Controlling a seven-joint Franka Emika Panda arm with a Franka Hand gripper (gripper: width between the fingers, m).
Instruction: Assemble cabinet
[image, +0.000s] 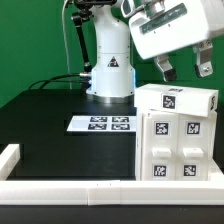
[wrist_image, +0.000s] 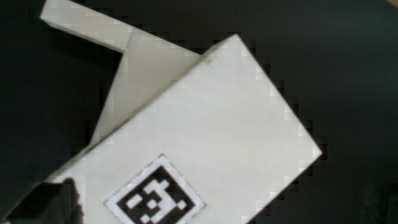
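The cabinet (image: 178, 135) is a white box with black-and-white tags on its faces, standing at the exterior view's right on the black table. A tagged white slab (image: 178, 98) forms its top. My gripper (image: 184, 68) hangs just above that top, with its two dark fingers spread apart and nothing between them. The wrist view looks down on a white tagged face of the cabinet (wrist_image: 205, 120). One dark finger (wrist_image: 43, 205) shows at the frame's edge beside the tag. The inner compartments are hidden.
The marker board (image: 103, 123) lies flat on the table in front of the robot base (image: 110, 70). A low white rail (image: 60, 187) runs along the table's front edge and turns up at the exterior view's left (image: 10, 155).
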